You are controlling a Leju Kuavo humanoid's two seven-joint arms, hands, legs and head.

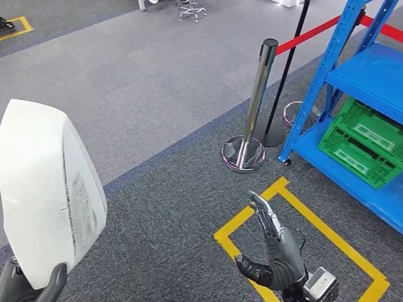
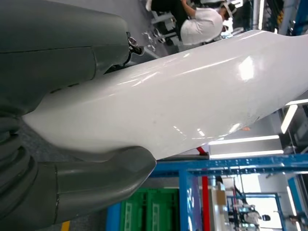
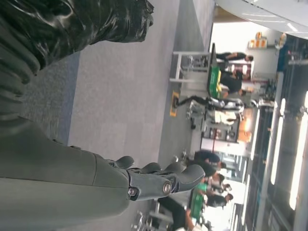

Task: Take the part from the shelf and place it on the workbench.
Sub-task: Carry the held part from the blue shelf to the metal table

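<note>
I see my left hand (image 2: 61,120) clamping the glossy white moulded plastic part (image 1: 45,189) between thumb and fingers; my right hand (image 1: 276,251) hangs empty, fingers spread.

L hand (image 1: 28,286) low, thumb and fingers clamped on white part (image 1: 45,189). R hand (image 1: 273,251) raised, fingers straight, apart, holding nothing.

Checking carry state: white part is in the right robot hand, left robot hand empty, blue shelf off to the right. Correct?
Hands are swapped. The head view shows the left robot hand holding the white part; the right robot hand is empty. The blue shelf is right.
</note>
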